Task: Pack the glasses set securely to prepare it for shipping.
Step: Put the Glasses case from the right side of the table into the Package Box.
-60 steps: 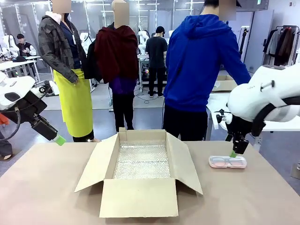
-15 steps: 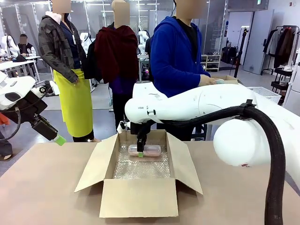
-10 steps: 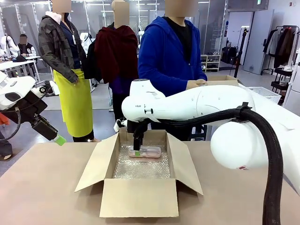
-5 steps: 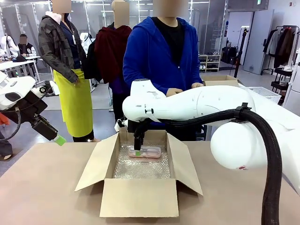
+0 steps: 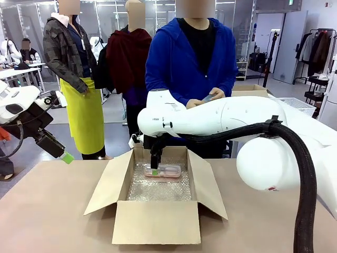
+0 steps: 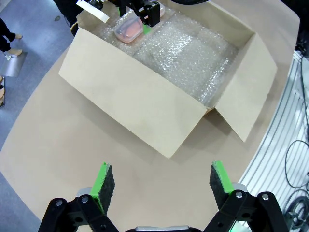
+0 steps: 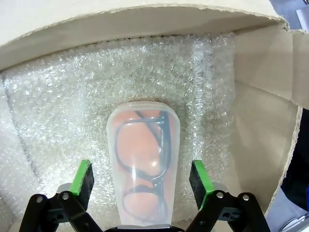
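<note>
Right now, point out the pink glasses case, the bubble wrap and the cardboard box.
pink glasses case (image 7: 142,145), right wrist view, middle of its top.
bubble wrap (image 7: 58,111), right wrist view, bare patch beside the case.
cardboard box (image 5: 156,227), front view, near side.

The right arm (image 5: 221,118) is glossy white with rounded, bulging joints. A thick black ribbed hose (image 5: 304,174) runs along it, and there is small dark lettering near its wrist. The left arm (image 5: 16,100) is white too, with a thin black cable (image 5: 16,141). The left gripper (image 6: 160,180) and right gripper (image 7: 141,176) are black, with silver screws (image 6: 85,198) at the knuckles and bright green pads (image 6: 103,182).
</note>
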You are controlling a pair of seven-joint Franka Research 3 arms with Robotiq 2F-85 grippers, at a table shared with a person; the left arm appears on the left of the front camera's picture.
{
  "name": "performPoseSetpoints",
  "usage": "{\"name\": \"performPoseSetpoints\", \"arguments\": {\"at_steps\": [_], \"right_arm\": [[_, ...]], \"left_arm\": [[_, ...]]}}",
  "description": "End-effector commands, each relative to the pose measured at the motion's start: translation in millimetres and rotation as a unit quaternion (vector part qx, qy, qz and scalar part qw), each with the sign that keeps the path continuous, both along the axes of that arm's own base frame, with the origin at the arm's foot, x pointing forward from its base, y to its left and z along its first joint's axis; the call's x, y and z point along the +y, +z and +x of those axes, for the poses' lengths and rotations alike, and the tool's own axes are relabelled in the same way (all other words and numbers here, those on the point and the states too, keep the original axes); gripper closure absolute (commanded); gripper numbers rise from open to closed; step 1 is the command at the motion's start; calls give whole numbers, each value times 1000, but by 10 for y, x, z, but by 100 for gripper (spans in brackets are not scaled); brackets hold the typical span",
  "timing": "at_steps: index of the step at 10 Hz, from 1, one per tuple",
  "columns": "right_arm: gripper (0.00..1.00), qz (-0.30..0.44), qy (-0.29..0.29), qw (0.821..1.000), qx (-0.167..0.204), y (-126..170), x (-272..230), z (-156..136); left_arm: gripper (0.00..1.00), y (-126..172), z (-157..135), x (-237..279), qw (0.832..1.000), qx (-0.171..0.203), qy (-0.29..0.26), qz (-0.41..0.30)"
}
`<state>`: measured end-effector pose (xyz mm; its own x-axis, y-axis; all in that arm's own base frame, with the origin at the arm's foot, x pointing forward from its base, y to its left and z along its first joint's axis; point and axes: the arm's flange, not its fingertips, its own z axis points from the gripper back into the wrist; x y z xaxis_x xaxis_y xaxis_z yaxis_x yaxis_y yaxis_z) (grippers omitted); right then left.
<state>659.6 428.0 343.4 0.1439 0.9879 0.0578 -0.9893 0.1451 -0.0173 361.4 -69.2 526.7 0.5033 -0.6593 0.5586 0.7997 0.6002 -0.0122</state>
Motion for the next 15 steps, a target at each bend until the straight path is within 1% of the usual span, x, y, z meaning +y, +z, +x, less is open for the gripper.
{"name": "performPoseSetpoints", "arguments": {"at_steps": [1,5,6,7,8,9,10,12,13,14,15], "right_arm": [[0,0,2,1000,0,-3,17,-24],[0,0,0,1000,0,0,0,0],[0,-15,14,1000,5,349,-50,-220],[0,-3,29,1000,6,623,-145,-404],[0,24,29,999,9,811,-303,-553],[0,54,4,998,12,940,-572,-689],[0,82,-10,997,14,1025,-768,-838],[0,172,-46,984,-4,1149,-1249,-1173],[0,194,-71,978,-14,1130,-1479,-1338],[0,218,-102,970,-25,1100,-1719,-1510],[0,261,-126,957,-28,1105,-1979,-1707]], "left_arm": [[0,7,4,28,1000,-1,-12,-9],[0,7,4,28,1000,-1,-12,-9],[0,7,4,28,1000,-1,-12,-9],[0,7,4,28,1000,-1,-12,-9],[0,7,4,28,1000,-1,-12,-9],[0,7,4,28,1000,-1,-12,-9],[0,7,4,28,1000,-1,-12,-9],[0,7,4,28,1000,-1,-12,-9],[0,7,4,28,1000,-1,-12,-9],[0,7,4,28,1000,-1,-12,-9],[0,7,4,28,1000,-1,-12,-9]]}}
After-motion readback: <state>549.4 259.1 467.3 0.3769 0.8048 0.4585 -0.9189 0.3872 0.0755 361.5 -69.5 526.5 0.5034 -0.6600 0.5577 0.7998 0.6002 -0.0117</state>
